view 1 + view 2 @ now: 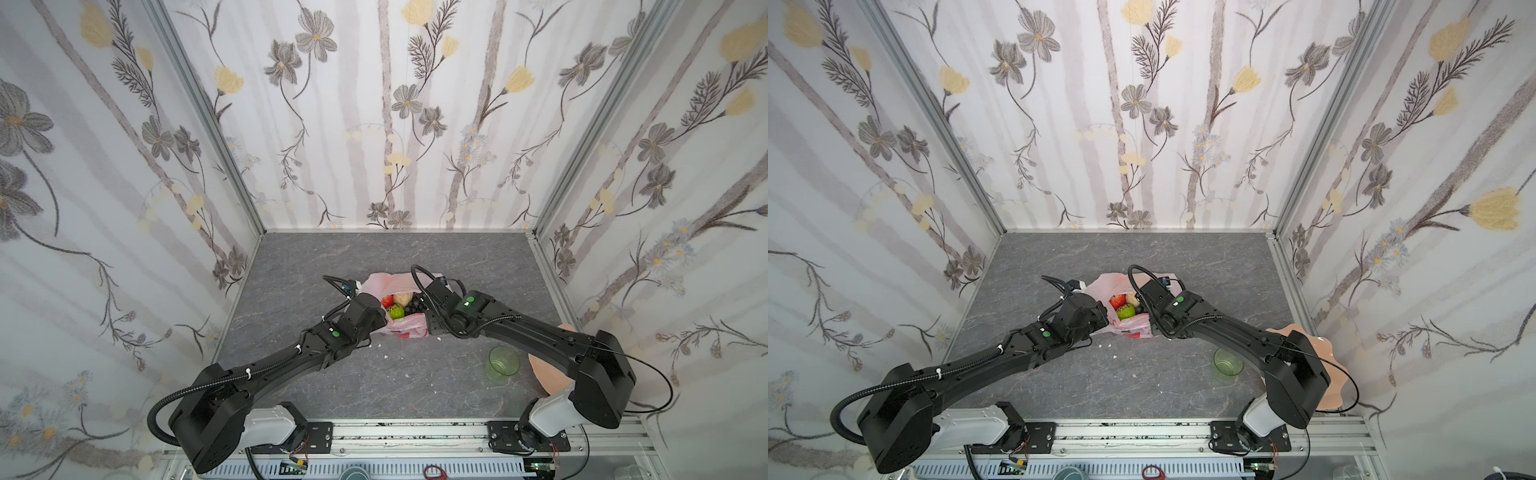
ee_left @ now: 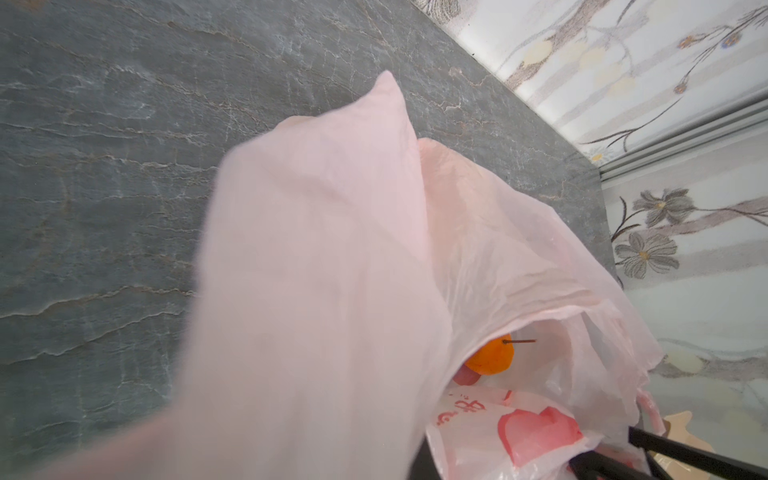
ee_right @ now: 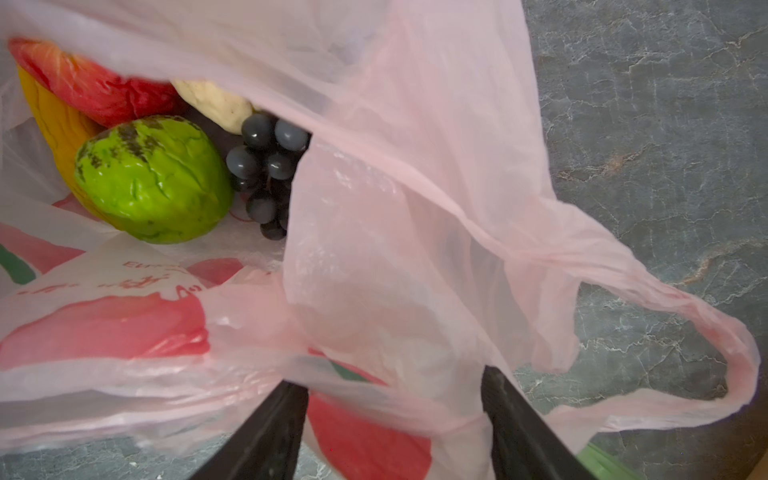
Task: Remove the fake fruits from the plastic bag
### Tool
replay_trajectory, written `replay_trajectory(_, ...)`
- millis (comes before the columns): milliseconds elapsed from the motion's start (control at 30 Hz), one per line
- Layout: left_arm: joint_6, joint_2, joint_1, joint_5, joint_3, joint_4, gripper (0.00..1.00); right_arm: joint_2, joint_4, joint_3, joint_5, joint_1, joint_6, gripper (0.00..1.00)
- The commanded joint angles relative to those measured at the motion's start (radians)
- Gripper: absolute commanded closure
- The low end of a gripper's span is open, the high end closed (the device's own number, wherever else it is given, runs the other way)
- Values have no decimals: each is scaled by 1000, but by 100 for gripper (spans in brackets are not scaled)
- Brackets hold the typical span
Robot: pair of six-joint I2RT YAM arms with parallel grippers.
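currently, on the table (image 1: 332, 266), the plastic bag (image 1: 405, 328) lies crumpled between the two grippers with its mouth standing open. none of the fake fruits (image 1: 397, 305) is out; every one visible sits inside the mouth.

finding one, the governing relation. the fruit pile lies just ahead of the right gripper (image 3: 395, 378), beyond its fingertips and on the side facing the left gripper (image 1: 379, 318). a fold of bag film hangs between those fingers and the pile. the green bumpy fruit (image 3: 153, 178) is the largest piece, and its long axis is judged to run roughly across the reach. beyond it sit the red apple (image 3: 91, 87) and the banana (image 3: 50, 120). the grape bunch (image 3: 266, 174) lies closest to the fingers' line, its long axis judged roughly along the reach. a beige lumpy piece (image 3: 216, 104) sits just past the grapes. one orange (image 2: 490, 357) shows in the left wrist view, tucked under film. the right arm is judged the nearer, and the only free one.

finding two, the hands. the right gripper's jaws stand well apart, astride loose bag film, with nothing pinched between them. the left gripper is closed. its fingers are hidden, but film is drawn up against its wrist camera, so it is judged to hold the bag's rim on its own side of the mouth.
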Motion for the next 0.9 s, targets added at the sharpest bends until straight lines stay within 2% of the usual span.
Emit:
replay_trajectory(0, 6, -15, 2, 5, -12, 31, 100, 3, 25, 53, 52, 0, 11, 30)
replay_trajectory(67, 2, -17, 3, 12, -21, 34, 100, 4, 28, 91, 56, -1, 8, 29)
replay_trajectory(133, 1, -19, 3, 19, -29, 38, 100, 0, 59, 111, 6, -13, 7, 25)
replay_trajectory(400, 1, -36, 3, 21, -46, 43, 100, -21, 171, 68, -57, -95, 47, 22)
replay_trajectory(500, 4, -34, 3, 24, -46, 43, 100, 27, 167, 63, -53, -99, 42, 33)
replay_trajectory(567, 6, -32, 3, 22, -46, 43, 100, 52, 166, 48, -52, -94, 49, 34)
replay_trajectory(767, 4, -34, 6, 21, -54, 43, 100, 76, 193, -32, -3, -96, 73, 22)
replay_trajectory(867, 7, -37, 11, 21, -61, 43, 100, 119, 215, -25, 1, -113, 53, 20)
